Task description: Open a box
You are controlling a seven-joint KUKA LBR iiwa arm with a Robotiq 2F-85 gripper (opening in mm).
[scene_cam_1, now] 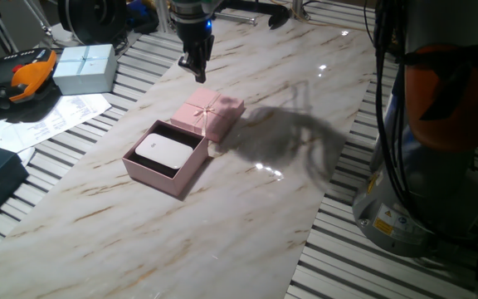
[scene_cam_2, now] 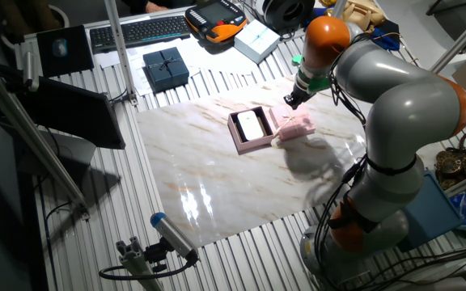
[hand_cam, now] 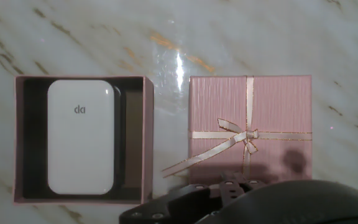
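The pale-pink box [scene_cam_1: 152,176] stands open on the marble board, with a white insert [scene_cam_1: 164,152] showing inside it. Its lid [scene_cam_1: 208,112], with the cream ribbon bow on top, lies flat on the board, just off the box's far right side. My gripper [scene_cam_1: 198,73] hangs well above the lid and holds nothing. In the hand view the open box [hand_cam: 146,137] with its insert [hand_cam: 79,137] is on the left and the lid [hand_cam: 247,124] on the right. Only a dark part of the gripper [hand_cam: 229,199] shows at the bottom. The other fixed view shows box [scene_cam_2: 253,147], lid [scene_cam_2: 292,124] and gripper [scene_cam_2: 291,101].
A pale blue-white ribboned box [scene_cam_1: 84,68] and an orange-black pendant [scene_cam_1: 23,75] lie off the board at the far left, with papers [scene_cam_1: 48,116] beside them. A dark blue box [scene_cam_2: 166,68] and a keyboard [scene_cam_2: 140,31] lie beyond. The arm's base [scene_cam_1: 438,124] stands at the right.
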